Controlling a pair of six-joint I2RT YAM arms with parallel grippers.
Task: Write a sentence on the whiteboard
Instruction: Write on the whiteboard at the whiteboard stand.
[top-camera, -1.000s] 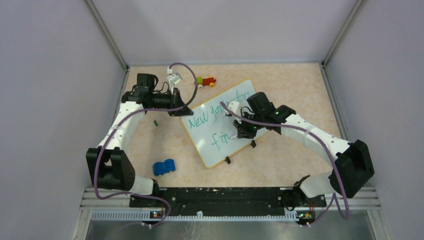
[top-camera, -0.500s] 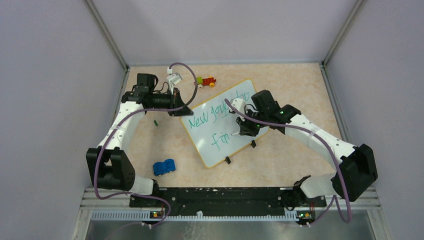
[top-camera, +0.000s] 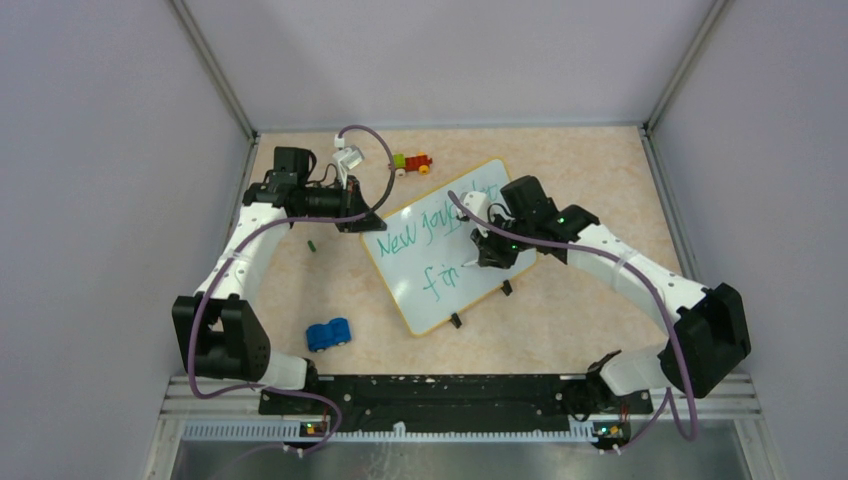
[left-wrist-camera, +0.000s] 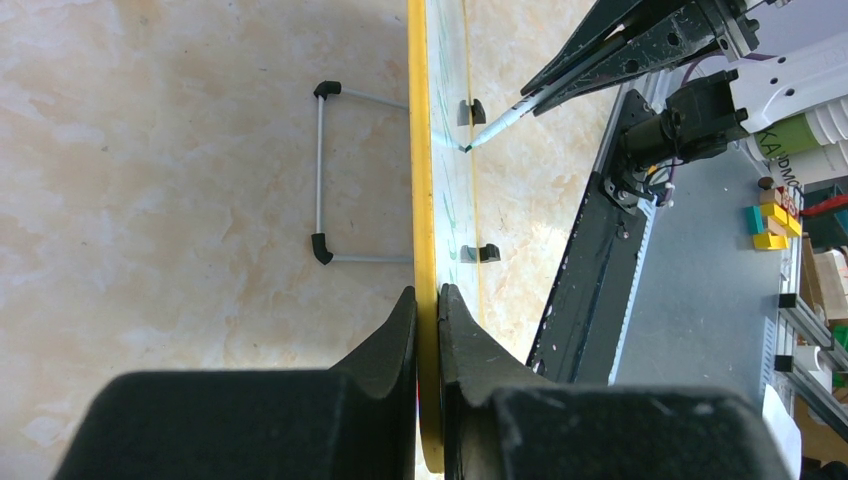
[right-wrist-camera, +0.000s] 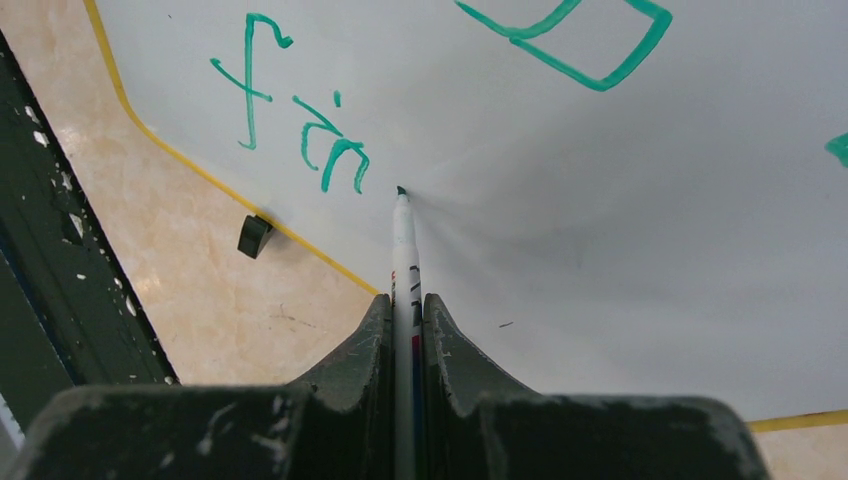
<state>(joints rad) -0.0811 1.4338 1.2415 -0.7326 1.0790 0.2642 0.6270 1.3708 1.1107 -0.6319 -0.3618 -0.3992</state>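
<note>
Change since earlier: the right arm has moved slightly toward the far side of the whiteboard (top-camera: 440, 245); the left arm, board and toys lie as before.
Whiteboard: it is propped up at a slant on a stand, its yellow rim (left-wrist-camera: 422, 250) pinched edge-on between the left gripper (top-camera: 352, 217) fingers, which press on either face.
Right gripper (right-wrist-camera: 405, 320): its fingers are closed on the marker (right-wrist-camera: 403, 250), which runs straight out from between them to the board.
Sentence (top-camera: 425, 250): green words in two lines; the lower line reads "fin" (right-wrist-camera: 295, 120), just left of the marker tip and ahead of the fingers.
Step in hand: judged to be the last letter of the lower word, with the tip set at or just off the surface right of the "n".
Next move: likely a small curved stroke and an upright for a "d", with steady light pressure while the left grip holds the board.
Hard to make out: the right arm covers the end of the upper line from above; whether the tip truly touches cannot be told; the left wrist view shows the writing only as a sliver.
</note>
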